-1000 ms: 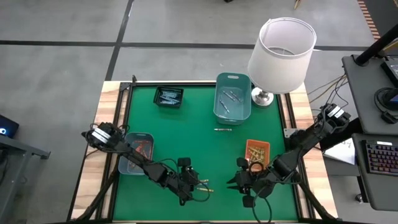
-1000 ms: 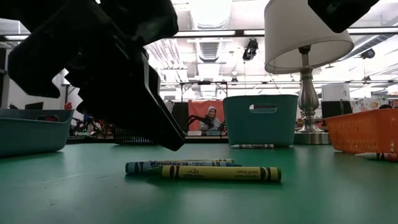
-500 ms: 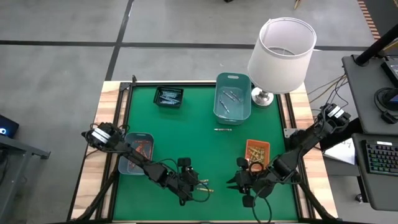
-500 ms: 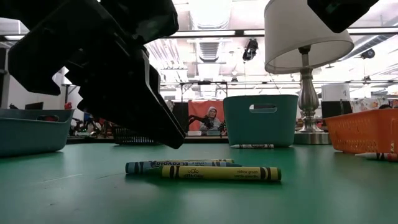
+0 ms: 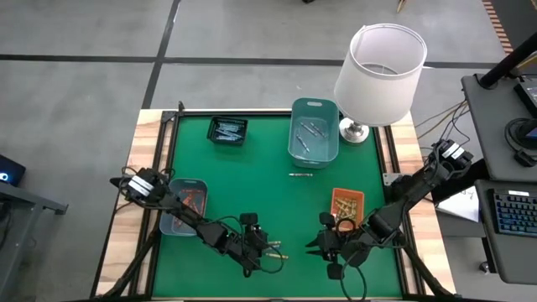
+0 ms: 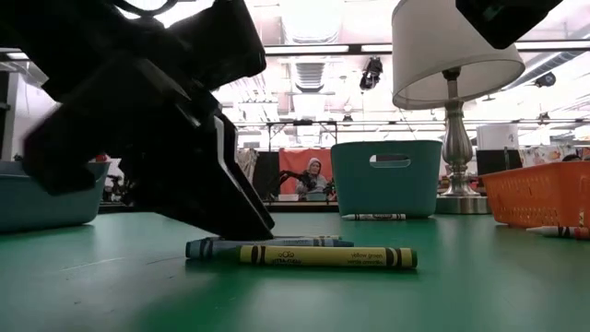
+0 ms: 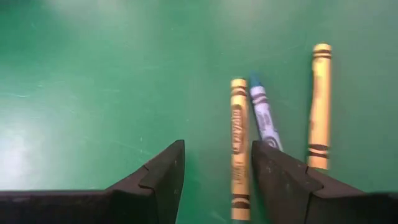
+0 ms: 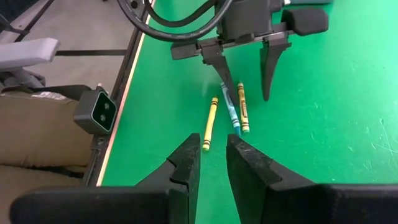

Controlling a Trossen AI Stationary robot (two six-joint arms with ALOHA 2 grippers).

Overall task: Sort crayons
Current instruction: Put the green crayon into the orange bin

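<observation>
Three crayons lie flat side by side on the green mat near its front edge: a yellow-orange one (image 7: 238, 149), a blue one (image 7: 264, 118) and a yellow one (image 7: 320, 106). My left gripper (image 7: 214, 165) is open and slants down just over them. The yellow-orange crayon lies between its fingers, beside one of them. In the low view its dark finger (image 6: 241, 207) ends just over the blue crayon (image 6: 267, 245); I cannot tell whether it touches. My right gripper (image 8: 213, 163) hangs nearly closed above the mat, right of the crayons (image 8: 230, 111), with nothing between its fingers.
A black tray (image 5: 227, 130), a teal bin (image 5: 314, 130), an orange basket (image 5: 346, 204) and a blue-grey bin (image 5: 185, 205) hold sorted crayons. One loose crayon (image 5: 301, 174) lies mid-mat. A white-shaded lamp (image 5: 379, 71) stands at the far right corner.
My left gripper has sunk a little toward the three crayons, staying open and keeping its slant. The crayons have not moved.
</observation>
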